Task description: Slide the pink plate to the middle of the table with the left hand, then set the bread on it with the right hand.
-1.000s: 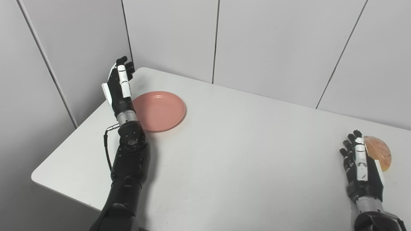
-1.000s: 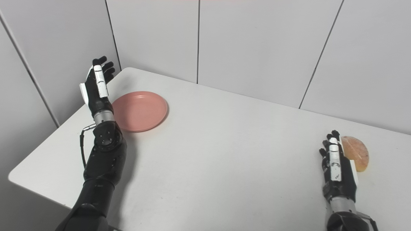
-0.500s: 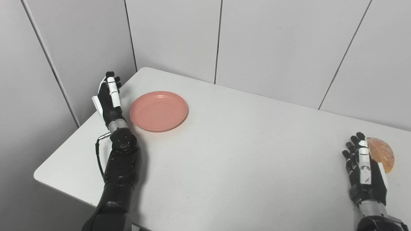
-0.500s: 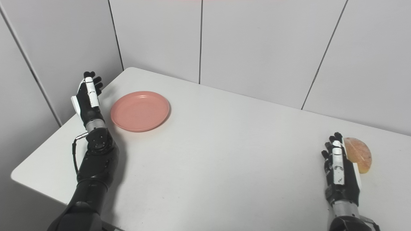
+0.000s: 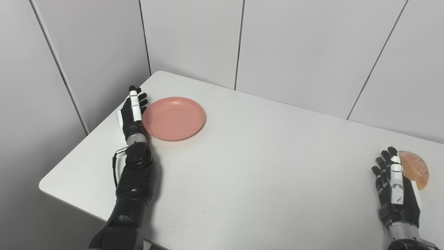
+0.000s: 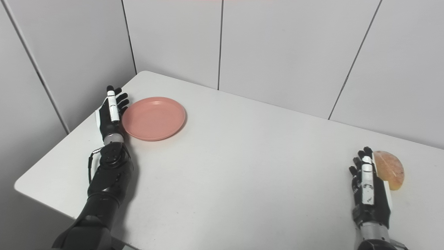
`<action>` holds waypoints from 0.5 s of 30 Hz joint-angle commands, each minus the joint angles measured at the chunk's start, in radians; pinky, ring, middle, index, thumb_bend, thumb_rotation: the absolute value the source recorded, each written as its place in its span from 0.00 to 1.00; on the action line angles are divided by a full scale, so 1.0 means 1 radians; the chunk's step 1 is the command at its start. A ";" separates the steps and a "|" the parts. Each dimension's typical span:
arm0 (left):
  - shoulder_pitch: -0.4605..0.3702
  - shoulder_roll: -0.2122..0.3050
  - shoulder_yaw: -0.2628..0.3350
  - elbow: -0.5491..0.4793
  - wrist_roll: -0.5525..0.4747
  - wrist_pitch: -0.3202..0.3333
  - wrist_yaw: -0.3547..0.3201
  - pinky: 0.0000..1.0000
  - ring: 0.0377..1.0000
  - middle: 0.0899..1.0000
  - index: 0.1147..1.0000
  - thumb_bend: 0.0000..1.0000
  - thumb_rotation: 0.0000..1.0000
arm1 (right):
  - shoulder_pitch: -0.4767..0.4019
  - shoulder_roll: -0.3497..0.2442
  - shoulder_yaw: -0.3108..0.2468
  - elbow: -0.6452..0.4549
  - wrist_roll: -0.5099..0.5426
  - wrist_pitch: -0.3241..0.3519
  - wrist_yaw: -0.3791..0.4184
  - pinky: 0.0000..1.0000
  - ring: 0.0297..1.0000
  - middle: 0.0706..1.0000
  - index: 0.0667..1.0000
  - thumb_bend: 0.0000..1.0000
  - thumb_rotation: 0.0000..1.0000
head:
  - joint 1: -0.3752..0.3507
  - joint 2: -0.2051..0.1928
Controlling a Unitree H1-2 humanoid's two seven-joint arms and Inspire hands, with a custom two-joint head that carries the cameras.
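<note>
Fingers extended and empty, the left hand stood edge-on just beside the pink plate at the table's far left. The right hand, also open, rested just left of the bread.

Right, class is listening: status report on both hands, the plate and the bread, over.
Left hand open, at pink plate's left rim. Right hand open beside bread, holding nothing. Plate near the table's far-left corner. Path to middle unobstructed.
</note>
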 commanded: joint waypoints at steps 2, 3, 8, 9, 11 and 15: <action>-0.048 0.000 -0.004 -0.005 -0.032 0.051 -0.026 0.81 0.78 0.76 0.74 0.65 1.00 | -0.028 0.002 0.001 -0.046 -0.001 0.007 -0.006 1.00 1.00 1.00 1.00 0.61 0.93 | -0.002 0.002; -0.051 -0.005 -0.001 -0.006 -0.041 0.059 -0.028 0.80 0.78 0.75 0.73 0.64 1.00 | -0.028 0.003 0.002 -0.048 -0.002 0.010 -0.008 1.00 1.00 1.00 1.00 0.62 0.93 | -0.002 0.002; -0.064 -0.032 0.004 -0.016 -0.091 0.092 -0.050 0.79 0.76 0.74 0.72 0.64 1.00 | -0.028 0.004 0.002 -0.053 -0.002 0.012 -0.015 1.00 1.00 1.00 1.00 0.62 0.92 | -0.001 0.008; -0.066 -0.037 0.001 -0.017 -0.097 0.096 -0.055 0.78 0.76 0.74 0.72 0.64 1.00 | -0.027 0.005 0.002 -0.056 -0.001 0.014 -0.016 1.00 1.00 1.00 1.00 0.61 0.93 | -0.001 0.008; -0.067 -0.045 -0.007 -0.018 -0.104 0.100 -0.070 0.79 0.76 0.74 0.72 0.63 1.00 | -0.026 0.005 0.003 -0.061 -0.001 0.020 -0.017 1.00 1.00 1.00 1.00 0.61 0.93 | -0.003 0.010; -0.065 -0.060 -0.037 -0.025 -0.095 0.107 -0.092 0.79 0.76 0.74 0.73 0.63 1.00 | -0.027 0.009 0.002 -0.067 0.000 0.028 -0.023 1.00 1.00 1.00 1.00 0.61 0.93 | -0.002 0.008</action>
